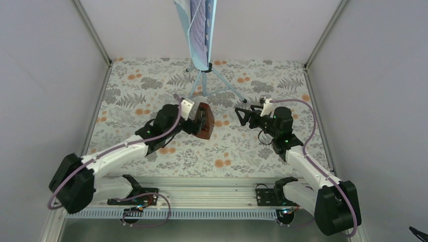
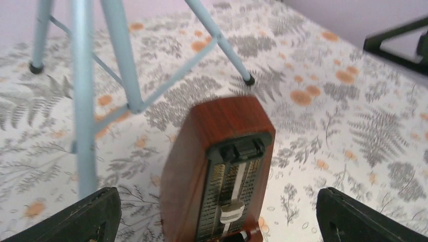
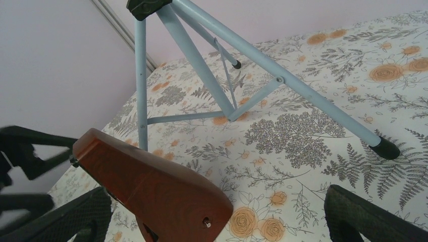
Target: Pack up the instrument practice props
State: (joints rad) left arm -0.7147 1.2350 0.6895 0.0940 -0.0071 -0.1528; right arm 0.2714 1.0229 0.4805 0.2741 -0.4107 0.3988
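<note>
The small reddish-brown wooden pyramid metronome [image 2: 199, 151] sits untouched between the wide-spread fingers of the left gripper [image 2: 218, 217] (the nearer arm), its long axis across that reach, while the right gripper [image 1: 242, 116], also released, stands to its right.

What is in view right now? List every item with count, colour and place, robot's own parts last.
metronome: one, reddish-brown wood, mid-table, between the left gripper's fingers without touching them.
music stand: one, pale blue, tripod legs at the table's far middle.
sheet-music pages: count unclear, white and lilac, on the music stand.
tablecloth: one, white with orange and grey floral print, covering the table.
enclosure walls: three, pale grey, at the left, far and right sides.
left arm: one, white and black, reaching from the near left.
right arm: one, white and black, reaching from the near right.
left gripper: one, black, open, fingers either side of the metronome.
right gripper: one, black, open, empty, right of the metronome.
</note>
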